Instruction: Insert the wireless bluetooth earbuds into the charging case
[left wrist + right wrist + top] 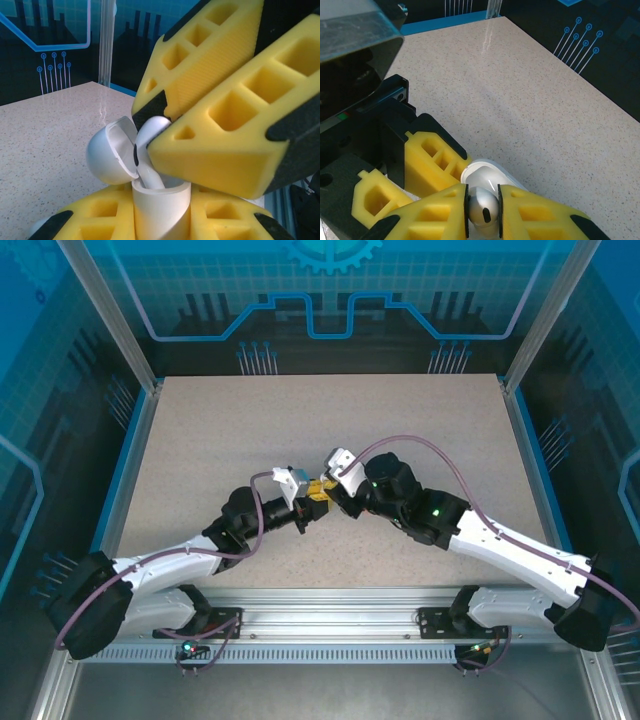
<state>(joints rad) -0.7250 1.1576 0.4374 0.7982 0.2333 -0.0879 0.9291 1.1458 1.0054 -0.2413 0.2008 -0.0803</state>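
My left gripper (161, 217) is shut on a white charging case (165, 207), holding it upright above the table with its lid (107, 155) flipped open to the left. My right gripper (482, 212) is shut on a white earbud (482, 204), with the bud's head between its yellow pads. In the left wrist view the earbud (150, 137) tilts down and its stem reaches into the case's open top. The case's open lid (492, 172) lies just beyond the bud in the right wrist view. The two grippers meet at mid-table, the left gripper (308, 504) next to the right gripper (326, 490).
The speckled beige table (200, 440) stretches bare around both arms. Aluminium posts (110, 310) and blue panels enclose it at the back and sides. A metal rail (330, 625) runs along the near edge by the arm bases.
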